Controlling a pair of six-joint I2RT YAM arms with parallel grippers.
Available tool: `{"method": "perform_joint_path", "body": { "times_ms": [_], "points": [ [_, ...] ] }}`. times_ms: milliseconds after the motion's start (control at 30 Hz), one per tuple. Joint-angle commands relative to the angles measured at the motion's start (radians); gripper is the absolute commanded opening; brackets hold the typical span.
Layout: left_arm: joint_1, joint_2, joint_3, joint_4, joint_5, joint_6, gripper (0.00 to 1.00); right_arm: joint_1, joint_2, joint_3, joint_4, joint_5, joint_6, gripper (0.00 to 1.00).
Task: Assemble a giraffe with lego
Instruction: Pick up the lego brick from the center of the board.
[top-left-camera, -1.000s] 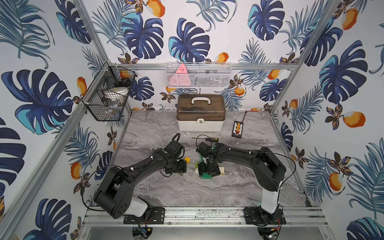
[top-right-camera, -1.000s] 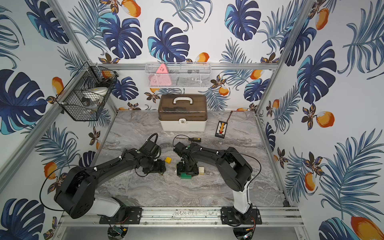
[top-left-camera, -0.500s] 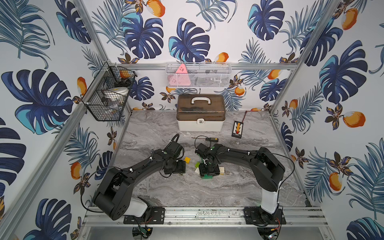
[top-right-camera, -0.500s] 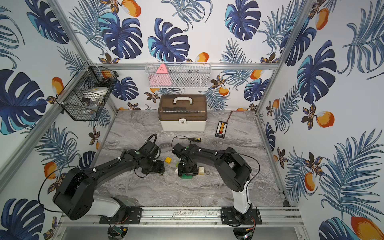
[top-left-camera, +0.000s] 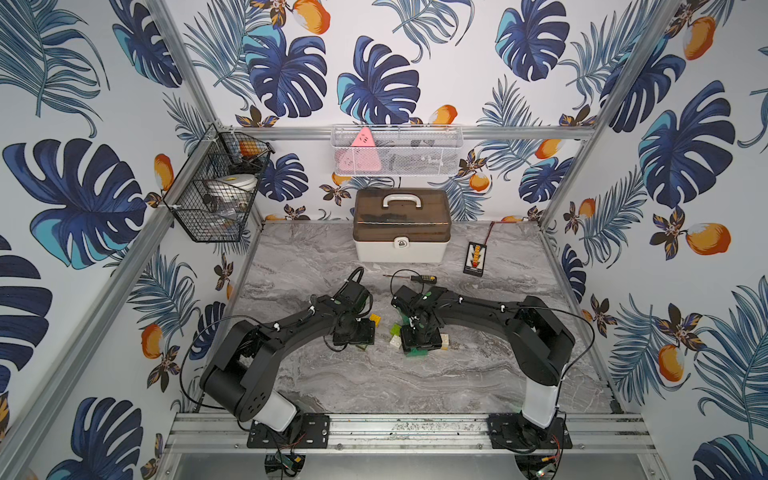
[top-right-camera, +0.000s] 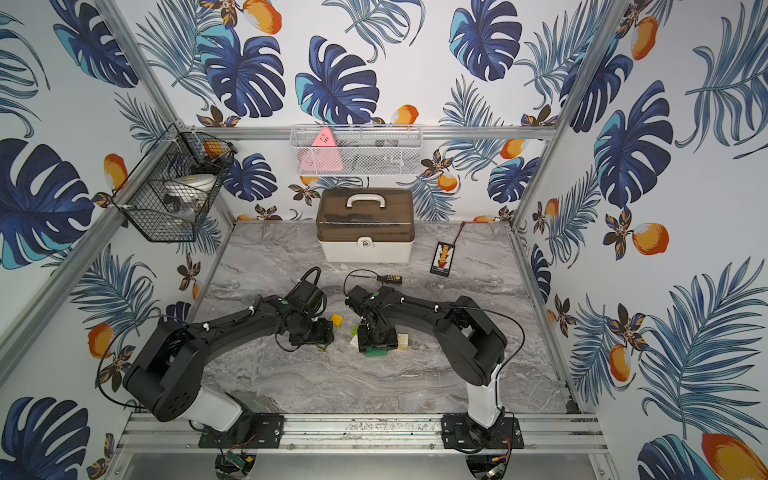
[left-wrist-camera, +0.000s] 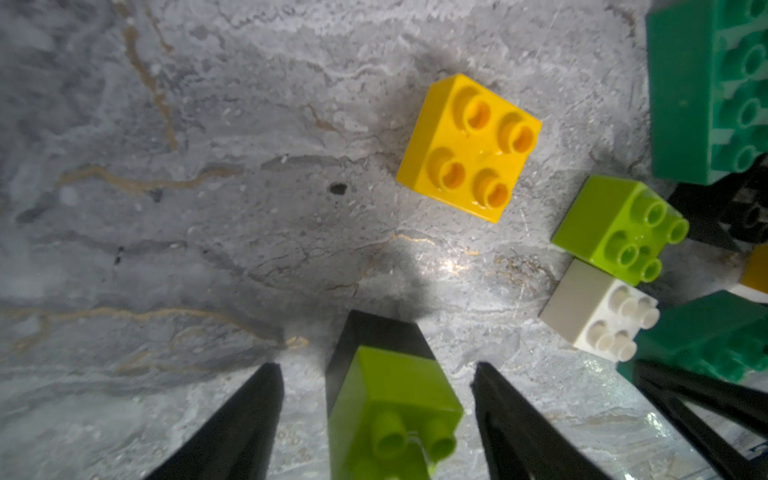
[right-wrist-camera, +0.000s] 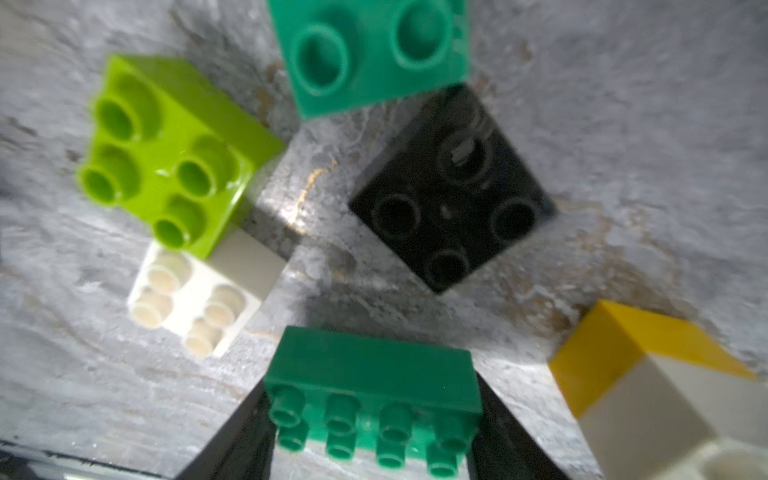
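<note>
No giraffe stood yet. The lego bricks (top-left-camera: 394, 331) lay loose about mid-surface of the marble tabletop (top-left-camera: 332, 386), somewhat nearer its front edge.

The left gripper (left-wrist-camera: 374, 368) was spread around a lime brick (left-wrist-camera: 390, 407), with a gap at each finger. Closing off-centre could skew or topple it.

The right gripper (right-wrist-camera: 374, 395) flanked the ends of a dark green long brick (right-wrist-camera: 370, 365), but blur hid whether it pinched. A hold on such smooth ends might let the brick pivot out.

A black brick (right-wrist-camera: 453, 191), a white brick (right-wrist-camera: 199, 299) and a second lime brick (right-wrist-camera: 166, 153) crowded close. Any sideways move risked scattering them, and the two wrists sat near enough to collide.
</note>
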Motion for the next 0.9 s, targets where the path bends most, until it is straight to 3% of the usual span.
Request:
{"method": "perform_joint_path", "body": {
  "times_ms": [0, 500, 700, 867],
  "points": [
    [-0.005, 0.002, -0.002, 0.022, 0.022, 0.006, 0.77, 0.000, -0.051, 0.023, -0.059, 0.047, -0.007, 0.46],
    [-0.140, -0.036, -0.035, 0.027, 0.016, -0.096, 0.76, -0.011, -0.191, 0.020, -0.118, 0.092, -0.001, 0.46],
    [-0.182, -0.047, -0.017, -0.001, -0.050, -0.138, 0.77, -0.020, -0.240, -0.014, -0.115, 0.099, -0.015, 0.47],
    [-0.181, -0.133, -0.008, -0.098, -0.146, -0.181, 0.77, -0.020, -0.233, 0.018, -0.110, 0.091, -0.079, 0.47]
  ]
}}
